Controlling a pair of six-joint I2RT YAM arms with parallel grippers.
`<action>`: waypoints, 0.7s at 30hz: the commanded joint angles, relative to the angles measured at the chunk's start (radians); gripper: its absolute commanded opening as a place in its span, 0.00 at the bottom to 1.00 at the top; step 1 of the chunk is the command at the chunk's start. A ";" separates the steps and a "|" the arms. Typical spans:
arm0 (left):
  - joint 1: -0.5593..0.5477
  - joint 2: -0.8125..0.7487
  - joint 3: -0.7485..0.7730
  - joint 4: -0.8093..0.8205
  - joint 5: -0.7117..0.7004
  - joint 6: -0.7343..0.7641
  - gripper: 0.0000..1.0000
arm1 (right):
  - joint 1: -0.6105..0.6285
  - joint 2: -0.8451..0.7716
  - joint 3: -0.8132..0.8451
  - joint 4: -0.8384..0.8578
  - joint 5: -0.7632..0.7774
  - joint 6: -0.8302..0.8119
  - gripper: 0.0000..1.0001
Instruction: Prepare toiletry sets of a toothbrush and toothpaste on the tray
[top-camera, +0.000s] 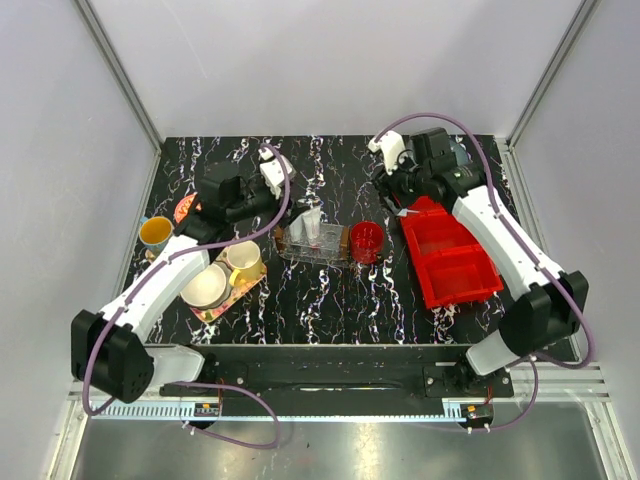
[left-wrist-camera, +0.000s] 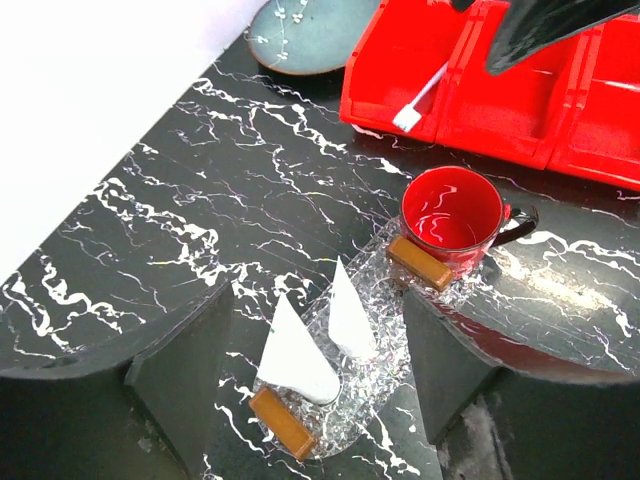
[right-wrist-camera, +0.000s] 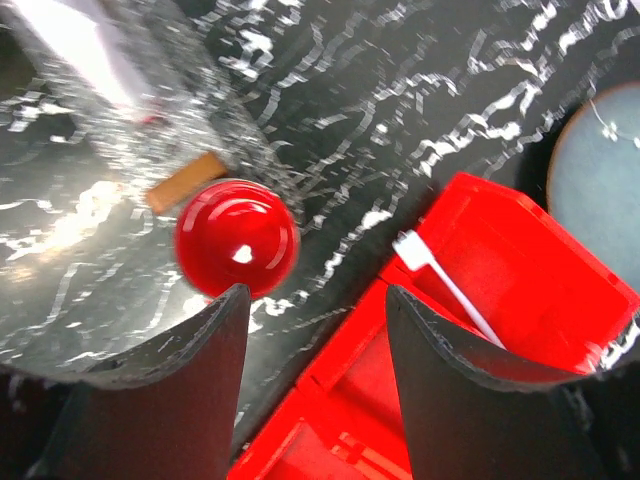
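Black counter (top-camera: 330, 300) carries everything. Right arm reaches out, tilted down over the red bin (top-camera: 450, 260); right claw (right-wrist-camera: 317, 295) spread, empty. The toothbrush (right-wrist-camera: 450, 292) lies in the bin just ahead, likely the next pick. Under the left claw (left-wrist-camera: 318, 305), spread and holding nothing, sits the tray (left-wrist-camera: 283, 422). Both toothpaste tubes (left-wrist-camera: 295, 350) lean inside, set half done.

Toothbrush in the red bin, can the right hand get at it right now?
Probably yes: the toothbrush lies uncovered in the red bin, with the open right hand hovering close by.

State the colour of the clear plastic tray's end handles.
Brown, wood-like end handles; best in left wrist view.
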 joint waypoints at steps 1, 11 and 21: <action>0.009 -0.088 0.023 -0.003 -0.041 -0.015 0.74 | -0.079 0.074 0.047 0.030 0.083 -0.087 0.62; 0.027 -0.126 0.017 -0.074 -0.062 -0.001 0.80 | -0.151 0.246 0.050 0.031 0.087 -0.284 0.66; 0.036 -0.128 -0.007 -0.072 -0.066 0.017 0.82 | -0.153 0.413 0.101 0.051 0.115 -0.358 0.71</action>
